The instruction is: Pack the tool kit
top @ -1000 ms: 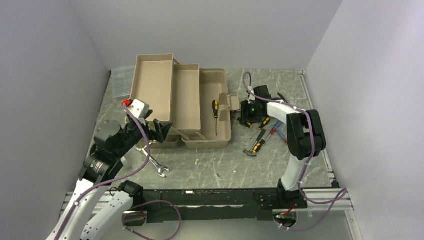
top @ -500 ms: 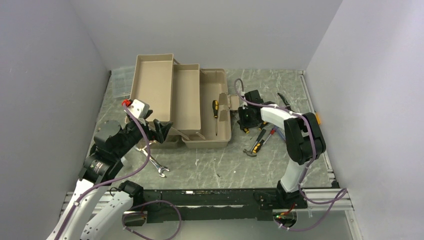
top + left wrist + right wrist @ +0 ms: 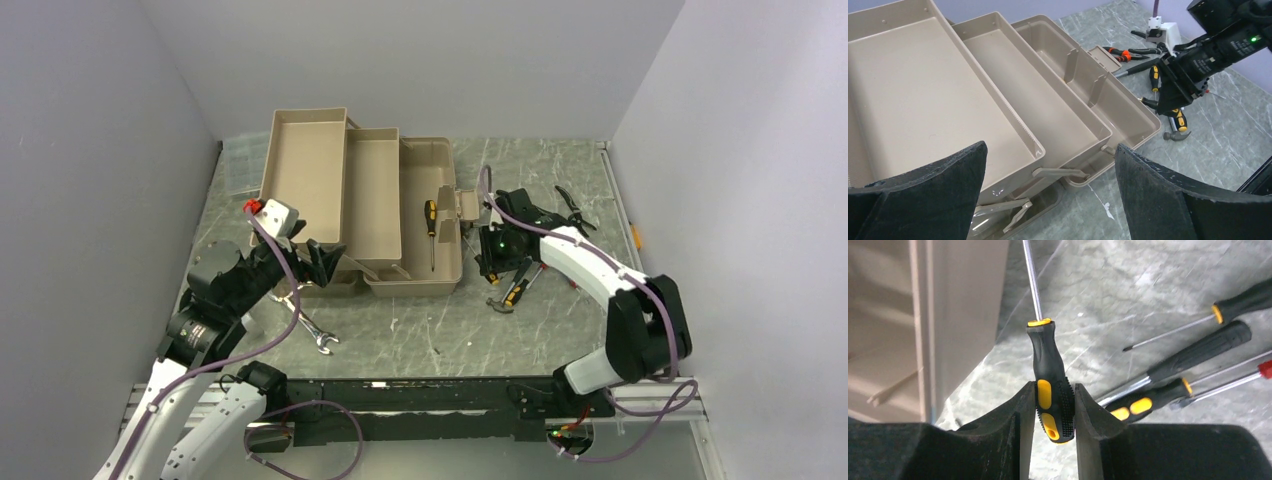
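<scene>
Right wrist view: screwdriver is clamped by its black-yellow handle between the right gripper fingers, both pads on it. The grip is down near the butt end, and the shaft is aimed at the tan side wall of the toolbox. Can't tell if it's off the table yet. Toolbox sits open toward the back-left of the table, trays fanned out leftward, a second screwdriver lying in the bottom bin. Loose just right of the box: hammer, more screwdrivers, pliers further back. Wrench lies front-left, near the left gripper, which hangs spread wide in front of the trays, holding nothing. Risks as I see them: the butt-end grip leaves a long lever, so the shaft may droop or twist in the pads. The tip is close to the box wall and could snag on the lift. Neighbouring tools lie just beside the handle and could get dragged. Surface is a grey marbled table, with plain pale lilac walls on three sides and a clear organiser at back-left.
</scene>
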`<move>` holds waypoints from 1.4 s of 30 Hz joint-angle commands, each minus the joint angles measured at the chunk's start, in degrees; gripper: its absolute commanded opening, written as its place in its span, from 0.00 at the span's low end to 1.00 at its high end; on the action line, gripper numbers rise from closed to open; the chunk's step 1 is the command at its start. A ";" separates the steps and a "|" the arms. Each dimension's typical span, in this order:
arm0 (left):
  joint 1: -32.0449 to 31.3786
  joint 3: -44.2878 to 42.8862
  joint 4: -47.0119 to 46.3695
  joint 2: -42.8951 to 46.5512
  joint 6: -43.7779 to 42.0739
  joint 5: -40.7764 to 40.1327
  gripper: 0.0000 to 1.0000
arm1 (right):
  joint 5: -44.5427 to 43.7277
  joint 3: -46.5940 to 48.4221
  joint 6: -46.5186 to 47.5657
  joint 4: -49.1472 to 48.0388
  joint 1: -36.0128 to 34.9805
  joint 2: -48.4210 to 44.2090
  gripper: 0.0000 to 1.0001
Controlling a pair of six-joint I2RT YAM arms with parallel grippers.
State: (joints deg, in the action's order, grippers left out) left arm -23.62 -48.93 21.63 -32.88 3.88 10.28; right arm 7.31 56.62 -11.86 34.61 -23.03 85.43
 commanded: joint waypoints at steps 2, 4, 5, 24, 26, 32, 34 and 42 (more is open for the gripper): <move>-0.11 -0.19 -2.66 0.45 0.10 1.22 0.99 | 2.56 1.27 -6.81 8.45 0.09 -6.51 0.00; -0.11 -0.23 -2.60 0.47 0.08 1.20 0.99 | -2.33 1.91 -10.50 10.65 0.12 -9.30 0.00; -0.11 -0.21 -2.59 0.61 0.08 1.19 0.99 | -5.41 2.41 -13.00 11.78 0.13 -10.74 0.00; -0.11 -0.12 -2.63 0.90 0.08 1.18 0.99 | 0.37 18.38 -23.35 -9.26 -5.00 -0.76 0.00; -0.11 -0.12 -2.59 0.89 0.08 1.11 0.99 | -1.16 19.67 -25.43 -11.43 -7.18 2.66 0.00; -0.11 -0.12 -2.53 0.89 -0.01 0.92 0.99 | -6.02 24.38 -29.67 -14.07 -12.01 13.44 0.00; -0.11 -0.12 -2.54 1.01 0.00 0.83 0.99 | -5.92 24.90 -30.32 -15.27 -12.53 16.14 0.03; -0.10 -0.10 -2.47 1.14 -0.10 0.57 0.99 | -7.24 25.07 -31.60 -18.33 -12.73 22.15 0.19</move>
State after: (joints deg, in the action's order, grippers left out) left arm -23.62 -48.93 21.63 -32.38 3.88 10.68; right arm 1.76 78.76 -41.89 20.40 -35.92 106.26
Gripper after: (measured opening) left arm 0.994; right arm 0.327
